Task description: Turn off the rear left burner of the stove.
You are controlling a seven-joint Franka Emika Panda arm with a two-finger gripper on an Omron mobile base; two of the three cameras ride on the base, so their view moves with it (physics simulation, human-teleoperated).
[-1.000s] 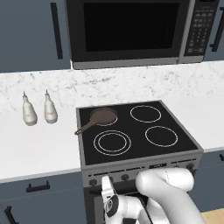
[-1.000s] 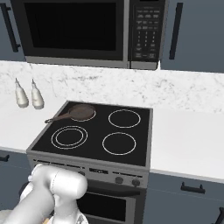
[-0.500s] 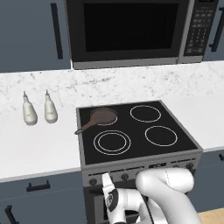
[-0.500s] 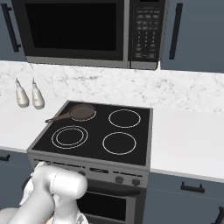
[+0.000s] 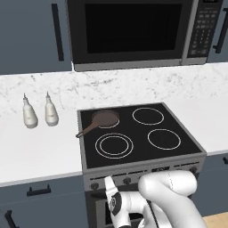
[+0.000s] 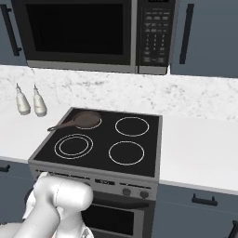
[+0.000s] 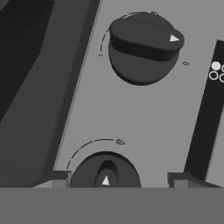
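the gripper [image 7: 111, 177] is low at the front of the stove [image 5: 133, 167], jaws wide apart around a dark knob [image 7: 105, 173] cut off below. the brown pan [image 5: 104, 119] hides the rear left burner [image 6: 87, 119].

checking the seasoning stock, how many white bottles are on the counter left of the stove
2: the left bottle and the right bottle, upright side by side on the counter near the backsplash. None look hidden.

I'm close up on the stove's grey front panel [image 7: 131, 113], with one dark knob [image 7: 144, 46] at the top and a second knob [image 7: 105, 173] at the bottom edge. My tool [image 7: 116, 178] has its two fingertips [image 7: 59, 177] set either side of that lower knob, apart from it. A dark strip with small white circles [image 7: 216, 71] runs down the right.
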